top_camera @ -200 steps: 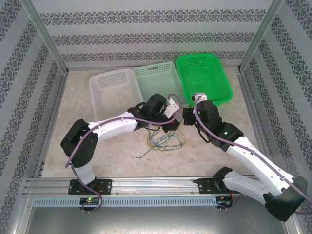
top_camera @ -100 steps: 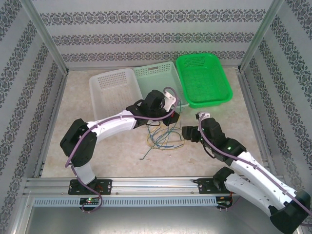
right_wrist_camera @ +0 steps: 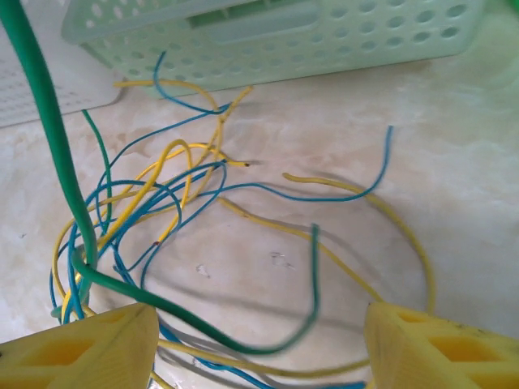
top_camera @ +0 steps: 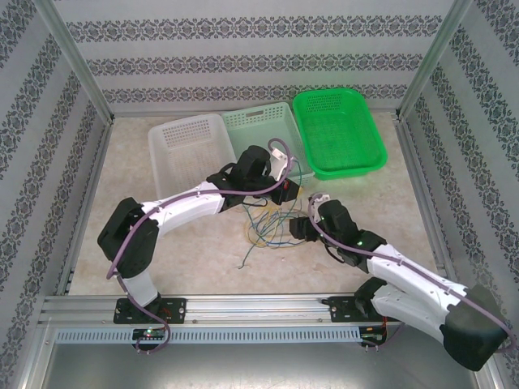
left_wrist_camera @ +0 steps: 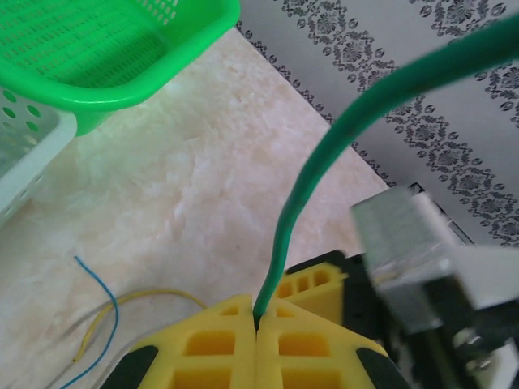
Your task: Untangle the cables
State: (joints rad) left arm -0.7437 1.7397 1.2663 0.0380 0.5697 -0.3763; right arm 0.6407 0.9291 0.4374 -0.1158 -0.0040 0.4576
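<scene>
Green, blue and yellow cables (right_wrist_camera: 49, 130)

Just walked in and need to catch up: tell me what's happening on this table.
Two robot arms are working on a tangle of cables, blue, yellow and green, lying on the table. The left gripper is shut on a green cable that runs down into the pile. The right gripper hangs open just above the tangle, holding nothing. The strands are not yet separated.

A lab test cell: aluminium frame (top_camera: 243, 306), patterned wall panels (top_camera: 243, 61), marble-look table (top_camera: 186, 259).
</scene>
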